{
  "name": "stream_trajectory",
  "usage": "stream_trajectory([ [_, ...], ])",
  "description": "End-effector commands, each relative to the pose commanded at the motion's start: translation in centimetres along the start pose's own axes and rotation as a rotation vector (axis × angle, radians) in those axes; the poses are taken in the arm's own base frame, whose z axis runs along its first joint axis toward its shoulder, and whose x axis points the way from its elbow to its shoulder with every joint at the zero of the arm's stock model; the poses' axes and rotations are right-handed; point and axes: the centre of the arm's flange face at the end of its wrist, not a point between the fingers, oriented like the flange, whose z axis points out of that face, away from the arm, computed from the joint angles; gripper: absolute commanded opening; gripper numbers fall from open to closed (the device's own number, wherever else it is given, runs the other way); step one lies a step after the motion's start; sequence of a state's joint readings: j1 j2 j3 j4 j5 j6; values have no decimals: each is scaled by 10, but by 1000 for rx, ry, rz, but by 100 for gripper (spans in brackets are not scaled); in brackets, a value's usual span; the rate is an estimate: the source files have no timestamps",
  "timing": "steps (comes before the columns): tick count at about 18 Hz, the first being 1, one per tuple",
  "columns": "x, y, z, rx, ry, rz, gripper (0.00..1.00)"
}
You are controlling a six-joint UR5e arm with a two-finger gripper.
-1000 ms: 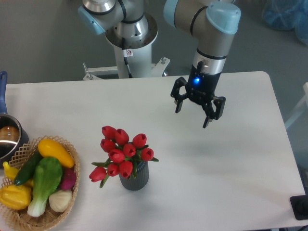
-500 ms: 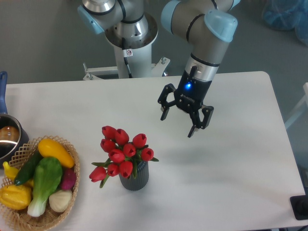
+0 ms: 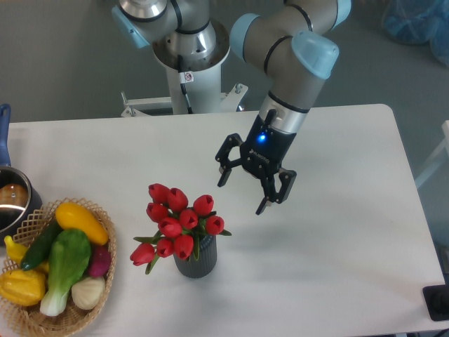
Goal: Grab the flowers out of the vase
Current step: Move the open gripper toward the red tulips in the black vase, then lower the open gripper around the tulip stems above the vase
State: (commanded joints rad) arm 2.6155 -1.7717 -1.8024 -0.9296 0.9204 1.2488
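1. Red tulip flowers stood in the dark grey ribbed vase, front-centre of the white table; the bunch spread wider than the vase mouth, one bud drooping low on the left.
2. Only one camera view, fixed, looking down at the table.
3. The gripper hung above the table, up and to the right of the flowers, near but not touching; fingers spread wide, nothing held, blue light lit on the wrist.
4. Step in hand, as I judged it: the approach; flowers not yet grasped, still fully in the vase.
5. To do it well: bring the open fingers over the bunch, line them across the stems just above the vase rim rather than on the buds, close gently, lift straight up so the vase did not tip or drag along.
6. Risk: buds fanned out, so fingers could knock stray ones or catch the vase rim.
7. Counts: one arm, one gripper, one vase, about nine red buds (some overlapped, count not sure).
8. Left edge: one wicker basket with roughly six or seven vegetables in yellow, green, purple and white; one metal pot partly cut off by the frame.
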Motion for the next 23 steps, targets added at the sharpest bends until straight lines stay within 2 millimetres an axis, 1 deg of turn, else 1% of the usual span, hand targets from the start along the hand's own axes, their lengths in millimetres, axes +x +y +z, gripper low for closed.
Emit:
stream_trajectory([
  [1,1,-1,0,3,2,-16,100],
  [4,8,-16,5,78,36,-15,100],
  [7,10,-23,4,148,55,-23,100],
  [9,10,-24,5,163,62,-25,100],
  [11,9,-22,12,165,71,-28,100],
  [12,10,-24,16,168,69,-14,100],
  [13,9,-26,25,171,73,-2,100],
  [15,5,-26,35,176,63,19,100],
  [17,4,-32,40,179,66,33,100],
  [21,4,-31,45,181,77,28,100],
  [23,5,-33,46,208,90,25,100],
])
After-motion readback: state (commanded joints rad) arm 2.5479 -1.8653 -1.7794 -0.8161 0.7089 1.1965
